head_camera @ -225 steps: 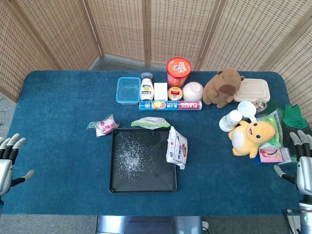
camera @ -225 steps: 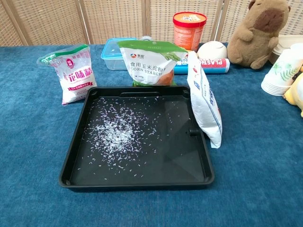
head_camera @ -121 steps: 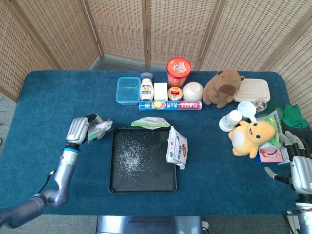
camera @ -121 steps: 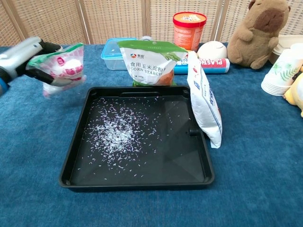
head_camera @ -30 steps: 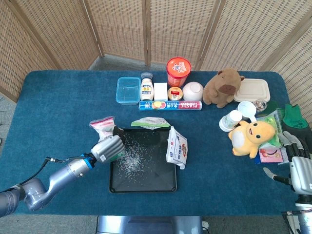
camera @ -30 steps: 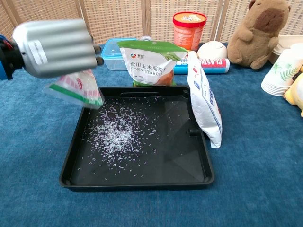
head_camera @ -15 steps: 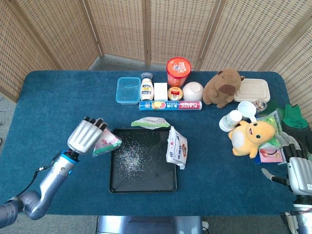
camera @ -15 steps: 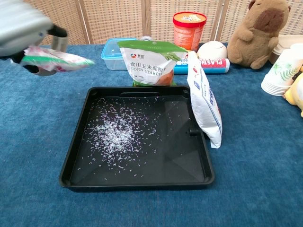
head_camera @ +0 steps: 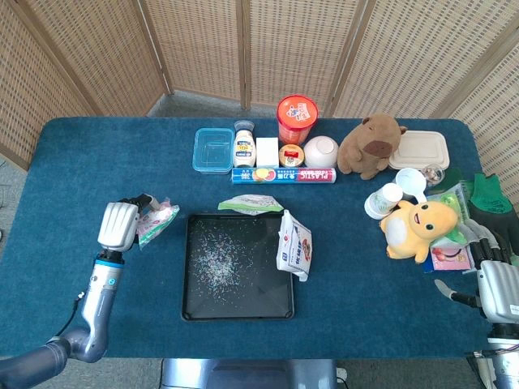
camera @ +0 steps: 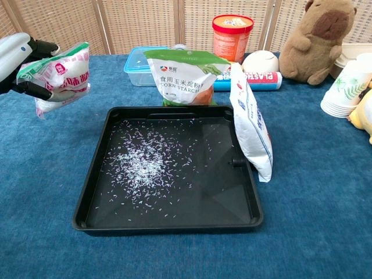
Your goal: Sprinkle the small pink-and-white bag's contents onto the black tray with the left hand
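My left hand holds the small pink-and-white bag in the air, left of the black tray and clear of its rim. The bag stands roughly upright with its green-edged top up. White grains lie scattered over the tray floor, densest left of centre. My right hand hovers at the table's right edge with fingers spread and nothing in them; it shows only in the head view.
A corn starch bag leans at the tray's far edge, and a white pouch stands against its right rim. Behind are a blue box, jars, an orange tub, a capybara toy, cups and a yellow plush.
My left hand has drawn back leftward from the tray, and the bag has turned from tipped over to upright. The right hand stays put.
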Tool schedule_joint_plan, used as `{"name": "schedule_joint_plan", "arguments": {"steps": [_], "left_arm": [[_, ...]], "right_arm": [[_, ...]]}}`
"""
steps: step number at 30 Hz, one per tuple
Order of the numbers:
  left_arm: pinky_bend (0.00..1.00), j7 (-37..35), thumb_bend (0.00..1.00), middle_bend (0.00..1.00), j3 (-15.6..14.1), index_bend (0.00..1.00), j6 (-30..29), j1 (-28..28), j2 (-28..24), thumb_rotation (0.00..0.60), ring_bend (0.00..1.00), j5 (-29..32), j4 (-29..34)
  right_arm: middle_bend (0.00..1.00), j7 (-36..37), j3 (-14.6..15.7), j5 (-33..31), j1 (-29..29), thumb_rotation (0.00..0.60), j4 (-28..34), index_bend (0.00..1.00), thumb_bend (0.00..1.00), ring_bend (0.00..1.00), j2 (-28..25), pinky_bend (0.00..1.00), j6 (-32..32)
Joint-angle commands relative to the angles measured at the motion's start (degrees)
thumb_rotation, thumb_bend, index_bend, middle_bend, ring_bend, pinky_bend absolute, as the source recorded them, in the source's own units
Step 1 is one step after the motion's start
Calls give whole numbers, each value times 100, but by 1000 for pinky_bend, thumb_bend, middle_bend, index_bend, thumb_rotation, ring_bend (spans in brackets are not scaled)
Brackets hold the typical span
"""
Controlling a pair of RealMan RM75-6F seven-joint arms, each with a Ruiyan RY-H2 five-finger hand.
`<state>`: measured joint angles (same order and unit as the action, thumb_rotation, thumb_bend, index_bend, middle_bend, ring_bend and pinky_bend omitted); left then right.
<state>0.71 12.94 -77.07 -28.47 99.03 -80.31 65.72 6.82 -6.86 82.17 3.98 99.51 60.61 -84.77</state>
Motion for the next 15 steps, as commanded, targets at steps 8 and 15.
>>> {"name": "schedule_joint_plan", "arguments": {"steps": [8,15], "left_arm": [[240,-538,41,229,-80,297,1056,-107,-84,600,198,503,306],[181,-678,0,72,-143,77,1042,-62,-178,600,117,470,622]], "right_arm": [[0,64,0,6,-6,600,5,54,88,11,-31,0,-7],[0,50,11,-2,-5,600,24,54,90,12,-50,0,13]]}}
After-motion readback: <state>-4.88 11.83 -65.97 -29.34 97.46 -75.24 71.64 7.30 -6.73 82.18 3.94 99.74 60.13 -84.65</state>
